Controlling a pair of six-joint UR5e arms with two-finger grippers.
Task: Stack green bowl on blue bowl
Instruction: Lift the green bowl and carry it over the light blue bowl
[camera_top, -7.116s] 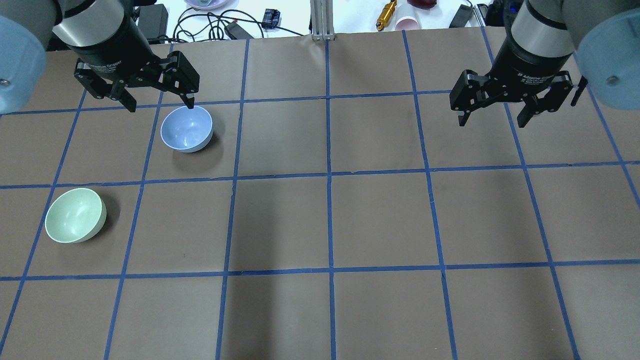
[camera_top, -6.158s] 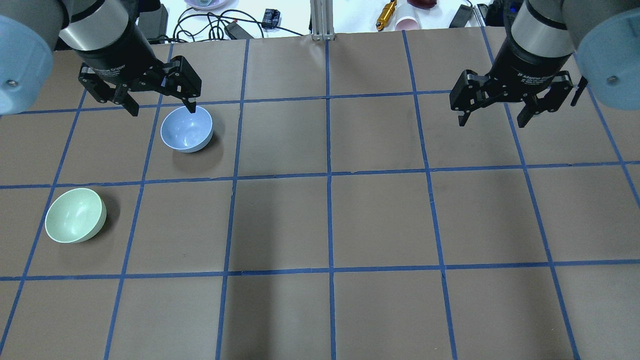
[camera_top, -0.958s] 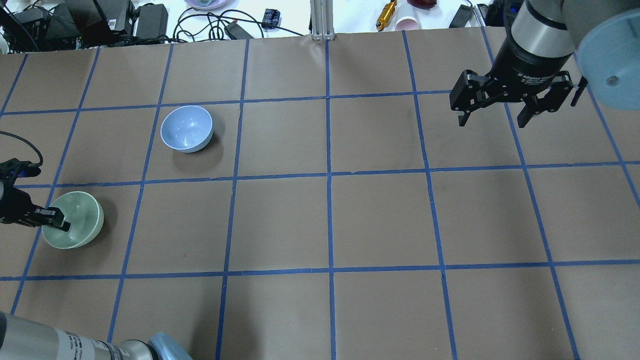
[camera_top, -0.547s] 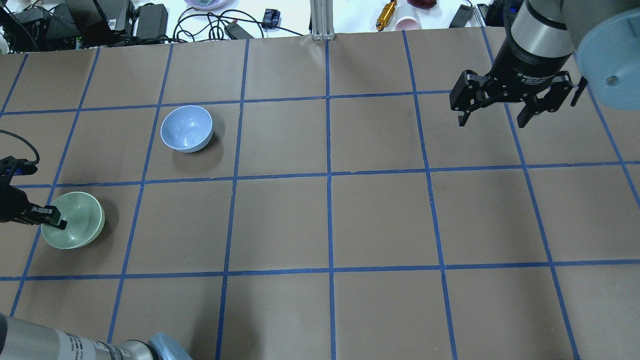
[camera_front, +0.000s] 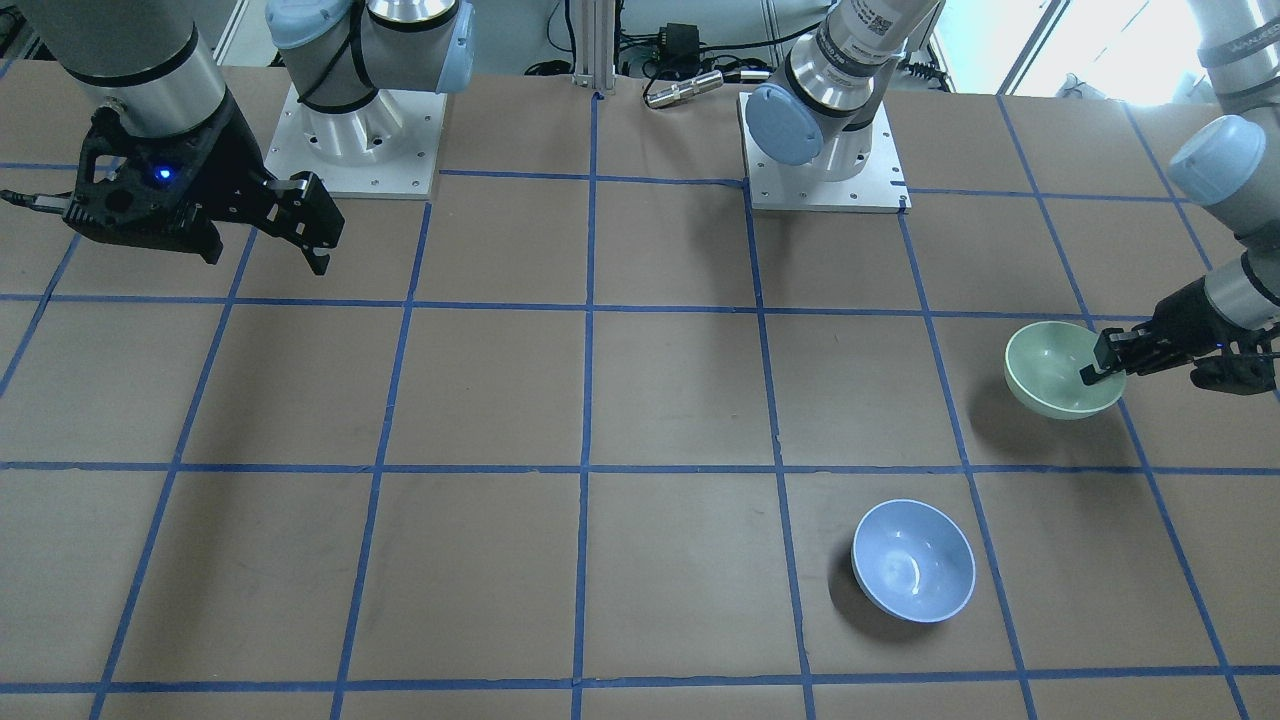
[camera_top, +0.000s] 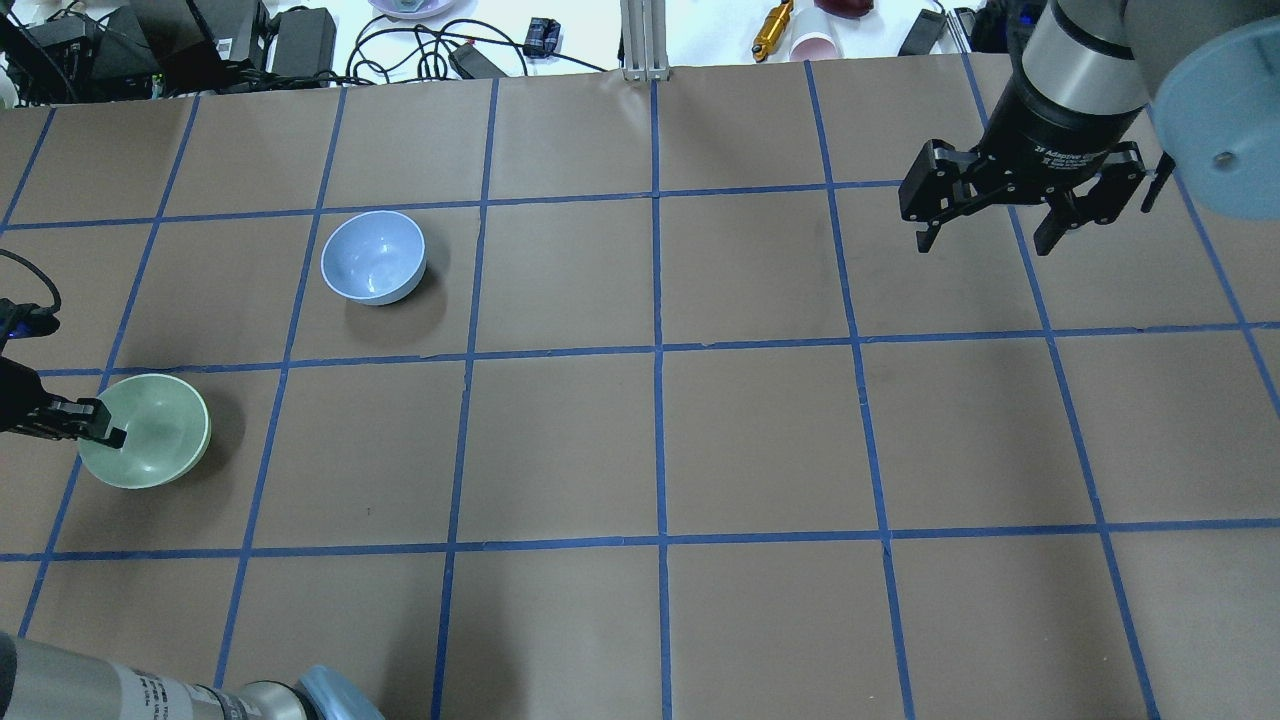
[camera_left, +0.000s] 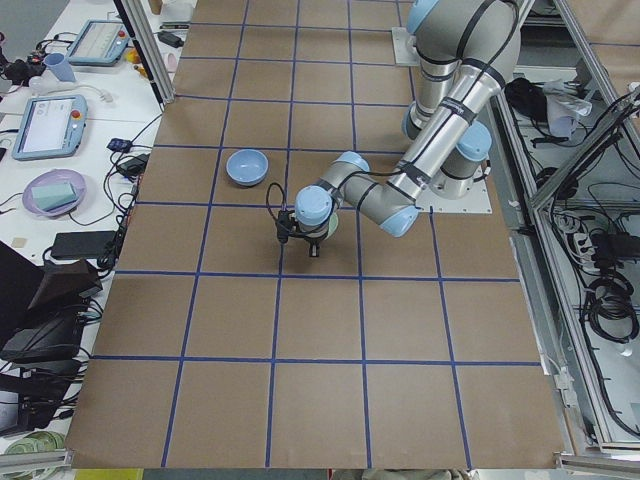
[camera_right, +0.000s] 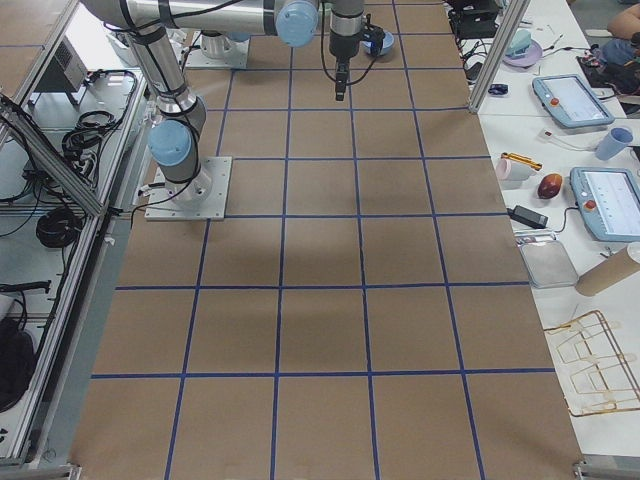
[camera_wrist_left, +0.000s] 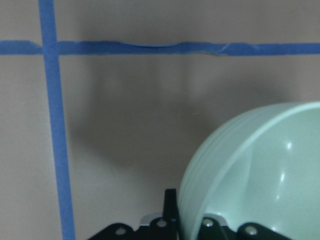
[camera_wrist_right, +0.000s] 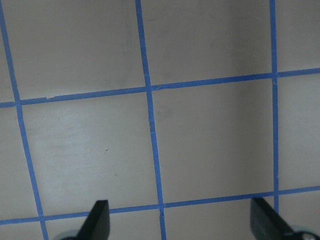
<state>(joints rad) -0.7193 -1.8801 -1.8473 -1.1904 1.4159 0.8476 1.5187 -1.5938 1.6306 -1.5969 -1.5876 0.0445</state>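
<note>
The green bowl (camera_top: 150, 432) sits near the table's left edge, on the right in the front-facing view (camera_front: 1055, 372). My left gripper (camera_top: 97, 421) (camera_front: 1108, 362) is shut on its rim on the side toward the table edge, one finger inside the bowl and one outside. The left wrist view shows the bowl (camera_wrist_left: 260, 170) pinched at the rim, with its shadow on the table. It looks slightly raised. The blue bowl (camera_top: 373, 257) (camera_front: 913, 560) stands upright and alone, one grid square farther out and to the right. My right gripper (camera_top: 985, 245) (camera_front: 265, 262) is open and empty, hovering above the table's far right.
Brown paper with a blue tape grid (camera_top: 658, 350) covers the table. Cables and power bricks (camera_top: 420, 45), a gold tool (camera_top: 772, 28) and a pink cup (camera_top: 815, 45) lie beyond the far edge. The arm bases (camera_front: 350, 130) (camera_front: 825, 150) stand at the robot's side.
The left gripper left its open hover by the blue bowl, came down and closed on the green bowl's rim. In the last second gripper and bowl shifted slightly toward the far side. The right arm stayed still.
</note>
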